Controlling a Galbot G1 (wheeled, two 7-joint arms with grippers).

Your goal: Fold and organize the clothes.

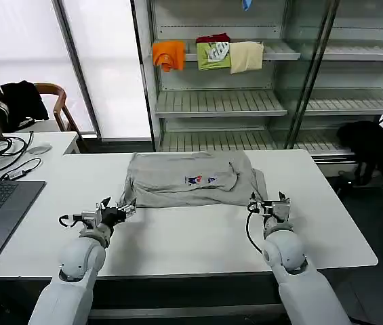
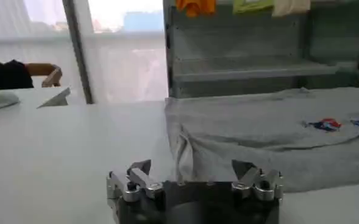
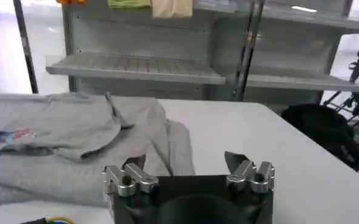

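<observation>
Both claws sit released at the near hem of the grey shirt, which lies partly folded on the white worktop: left claw at its left corner, right claw at its right. Soft, light cloth will likely sag; pinch corners or hem edges.

Materials, surfaces
Shirt: soft matt grey cloth, creased. Table: smooth white, slight sheen. Left gripper fingers: metal with black tips.
</observation>
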